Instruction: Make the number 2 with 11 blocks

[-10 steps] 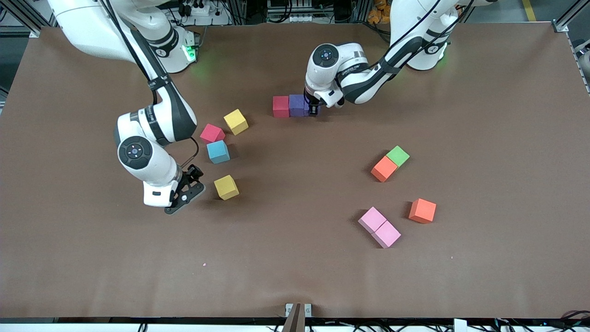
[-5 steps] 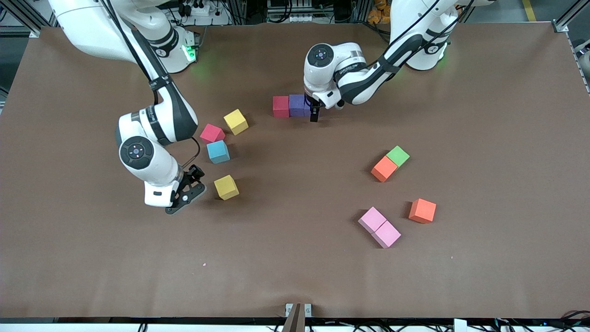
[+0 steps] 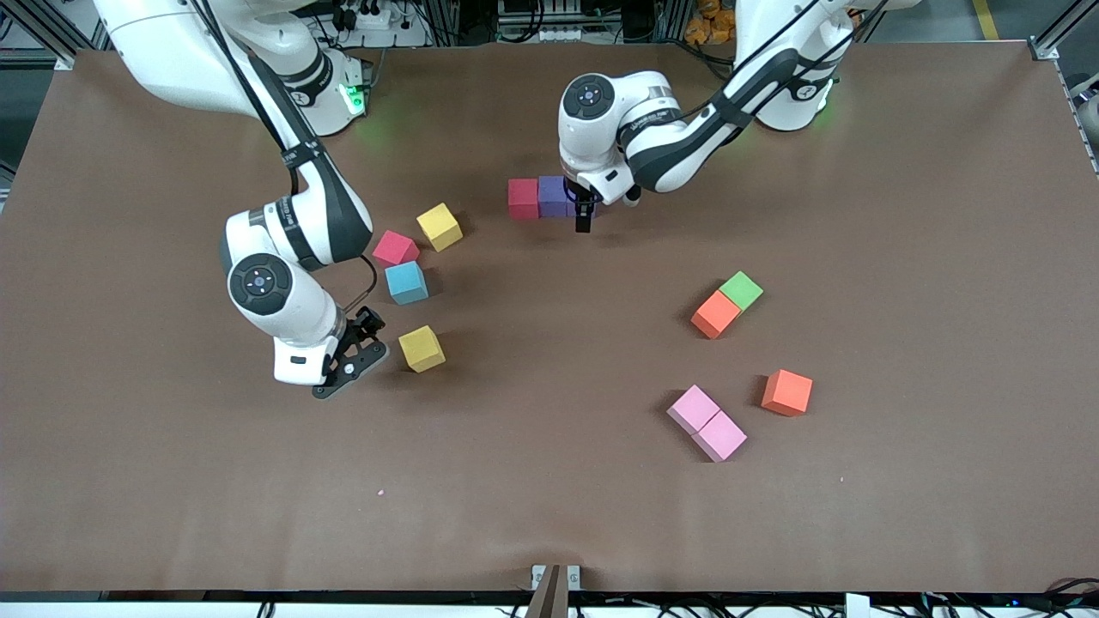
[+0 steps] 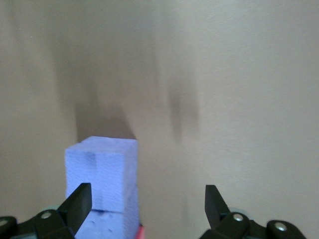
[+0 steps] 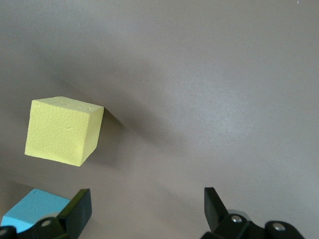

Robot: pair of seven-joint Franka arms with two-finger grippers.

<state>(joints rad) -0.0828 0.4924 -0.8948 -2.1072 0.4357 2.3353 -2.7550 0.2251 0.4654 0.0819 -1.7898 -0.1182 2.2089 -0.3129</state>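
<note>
A red block (image 3: 522, 198) and a purple block (image 3: 554, 196) stand in a row toward the robots' side of the table. In the left wrist view two purple blocks (image 4: 102, 174) sit end to end. My left gripper (image 3: 583, 220) (image 4: 148, 199) hovers open just above that row's end, holding nothing. My right gripper (image 3: 348, 367) (image 5: 147, 204) is open and empty over bare table beside a yellow block (image 3: 421, 348) (image 5: 62, 130). Near it lie a sky-blue block (image 3: 406, 282) (image 5: 30, 209), a red block (image 3: 396, 248) and another yellow block (image 3: 440, 227).
Toward the left arm's end lie an orange block (image 3: 715, 314) touching a green cube (image 3: 741, 290), a second orange block (image 3: 786, 392), and two pink blocks (image 3: 694, 408) (image 3: 719, 436) side by side. Brown table (image 3: 549, 481) surrounds them.
My left gripper has opened, let go of the purple block and lifted off the row. My right arm has crept slightly toward the yellow block.
</note>
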